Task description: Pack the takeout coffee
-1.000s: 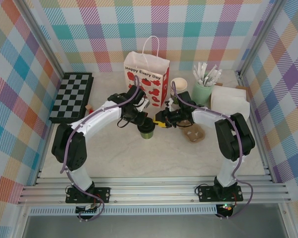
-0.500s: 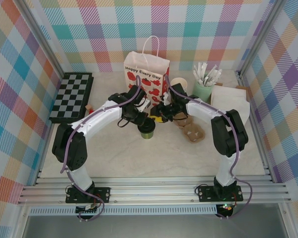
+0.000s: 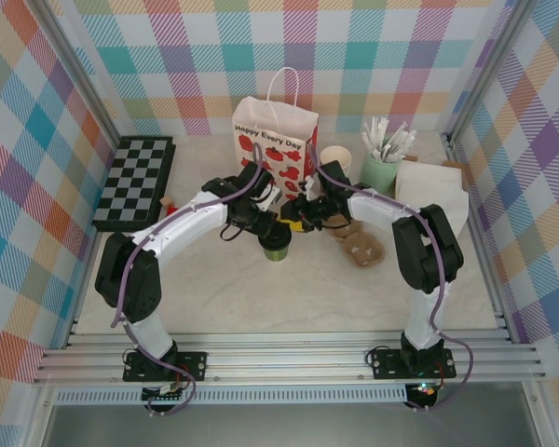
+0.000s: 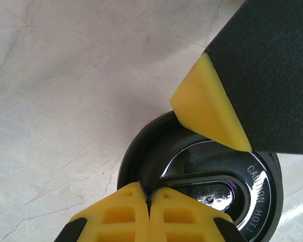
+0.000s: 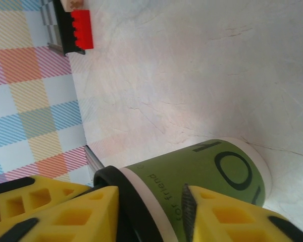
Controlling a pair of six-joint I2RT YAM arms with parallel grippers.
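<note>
Marble tabletop [image 4: 65, 75]: takeout coffee [image 5: 212, 176] beside right fingers [image 5: 65, 212], not gripped; left fingers [image 4: 126, 212] clenched above lid [image 4: 242, 181].

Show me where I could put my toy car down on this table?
Free: the wide strip between the coffee cup and the arm bases, and the gap between the chessboard and the paper bag. Crowded: around the tumbler and cup carrier.

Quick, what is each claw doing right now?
Left gripper: closed on nothing, tips at the black lid of the takeout coffee.
Right gripper: fingers beside that coffee's lid, not gripping it.
</note>
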